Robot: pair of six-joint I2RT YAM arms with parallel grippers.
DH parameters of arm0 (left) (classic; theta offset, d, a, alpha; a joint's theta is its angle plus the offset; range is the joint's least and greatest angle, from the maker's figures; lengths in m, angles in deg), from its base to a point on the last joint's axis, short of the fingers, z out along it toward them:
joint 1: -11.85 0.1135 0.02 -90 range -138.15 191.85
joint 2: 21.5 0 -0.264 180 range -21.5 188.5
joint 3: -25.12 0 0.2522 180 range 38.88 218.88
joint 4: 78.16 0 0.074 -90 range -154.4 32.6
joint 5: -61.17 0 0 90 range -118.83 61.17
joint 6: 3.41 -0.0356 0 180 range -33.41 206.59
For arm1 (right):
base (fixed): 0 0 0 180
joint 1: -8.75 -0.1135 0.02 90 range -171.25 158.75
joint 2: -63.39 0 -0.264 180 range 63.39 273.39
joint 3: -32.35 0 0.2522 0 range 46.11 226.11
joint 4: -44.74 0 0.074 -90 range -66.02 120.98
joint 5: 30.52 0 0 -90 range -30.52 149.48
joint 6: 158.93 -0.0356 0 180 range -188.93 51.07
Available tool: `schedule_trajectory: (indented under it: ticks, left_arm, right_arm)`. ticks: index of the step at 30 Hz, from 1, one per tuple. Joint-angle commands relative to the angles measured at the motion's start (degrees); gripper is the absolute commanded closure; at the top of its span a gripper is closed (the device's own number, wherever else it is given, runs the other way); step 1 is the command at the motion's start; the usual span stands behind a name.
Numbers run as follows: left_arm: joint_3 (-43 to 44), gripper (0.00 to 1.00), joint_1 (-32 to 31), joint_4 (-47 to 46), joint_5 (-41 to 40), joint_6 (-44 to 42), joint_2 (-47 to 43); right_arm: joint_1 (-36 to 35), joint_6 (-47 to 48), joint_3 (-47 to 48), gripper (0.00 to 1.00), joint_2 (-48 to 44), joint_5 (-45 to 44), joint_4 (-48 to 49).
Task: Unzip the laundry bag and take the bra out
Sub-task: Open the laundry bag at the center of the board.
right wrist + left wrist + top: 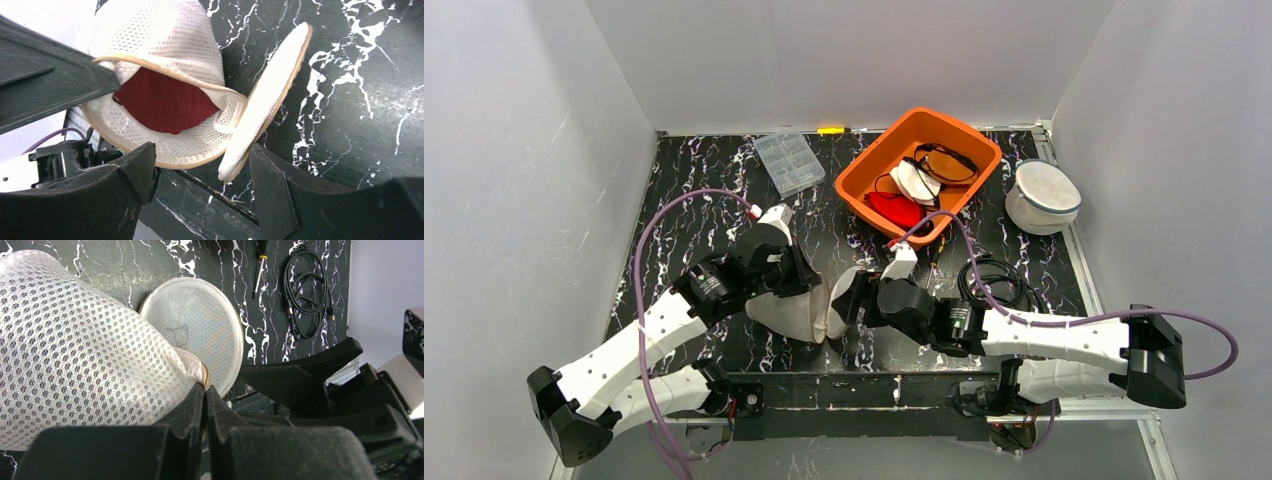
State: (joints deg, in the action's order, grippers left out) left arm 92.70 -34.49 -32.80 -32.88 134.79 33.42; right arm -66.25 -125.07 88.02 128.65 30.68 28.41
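No legible txt, labels, brands or nos. in any view.

Seen from above, the left tool [809,295] and right tool [852,300] cover much of the white mesh laundry bag [786,315] by the near edge of the black marbled tabletop [684,190], hiding its opening. In the right wrist view the dark red fabric [160,102] shows only through the gap; the rest is behind mesh, its shape unclear. In the left wrist view the bag runs off the left edge, the left tool's pressed-together tips cover the tan rim they pinch, and the black-and-yellow screwdriver [257,277] is cut at the top.
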Motion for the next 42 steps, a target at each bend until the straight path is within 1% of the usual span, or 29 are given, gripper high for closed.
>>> schedule_trajectory:
  ticks: [1,3,4,6,12,14,19,23,30,34,37,39,42]
  left_arm:
    - [0.14,1.00,-0.30,0.79,-0.97,-0.30,-2.24]
    - [0.14,1.00,-0.28,0.75,-1.03,-0.16,-2.42]
    - [0.14,1.00,-0.25,0.75,-0.97,-0.07,-2.46]
    - [0.20,1.00,-0.26,0.76,-0.79,0.06,-2.62]
    - [0.55,1.00,-0.28,1.60,-0.89,0.38,-3.85]
    - [0.79,1.00,-0.32,2.52,-1.36,0.40,-4.53]
    - [1.33,1.00,-0.27,5.12,-3.86,0.24,-6.83]
    - [3.14,1.00,-0.30,7.08,-5.43,-0.58,-7.34]
    - [3.98,1.00,-0.26,7.15,-6.91,-0.70,-6.83]
    - [5.26,1.00,-0.32,1.70,-5.12,0.02,-4.53]
    - [9.38,1.00,-0.32,0.01,-4.33,-0.31,-1.29]
    - [10.66,1.00,-0.32,-0.44,-5.04,-0.31,-0.31]
    - [7.47,1.00,-0.27,-0.93,-7.38,0.37,-1.08]
  right_arm:
    - [0.18,-2.56,-0.03,0.25,-1.59,-4.49,-3.37]
    - [0.21,-3.08,-1.66,0.30,-2.31,-5.29,-3.51]
    - [0.45,-3.10,-2.28,0.34,-2.40,-5.62,-3.51]
    - [0.99,-2.81,-3.08,0.48,-2.38,-5.51,-3.38]
    - [3.26,-0.12,-4.20,0.82,-2.17,-3.83,-0.91]
    - [3.38,2.14,-3.54,0.98,-2.80,-4.14,-0.86]
    - [3.45,13.33,0.85,0.99,-6.82,-3.73,-1.06]
    - [3.43,18.79,5.54,0.99,-9.63,-3.98,-6.09]
    - [3.42,20.72,4.74,0.99,-17.84,-3.64,-9.07]
    - [3.46,24.73,4.01,0.99,-24.36,-3.54,-8.09]
    - [3.42,28.50,6.77,0.99,-26.35,-2.40,-8.59]
    - [3.43,30.11,8.39,0.99,-26.71,-1.99,-9.81]
    - [3.41,30.46,7.96,0.99,-27.87,-2.23,-11.95]
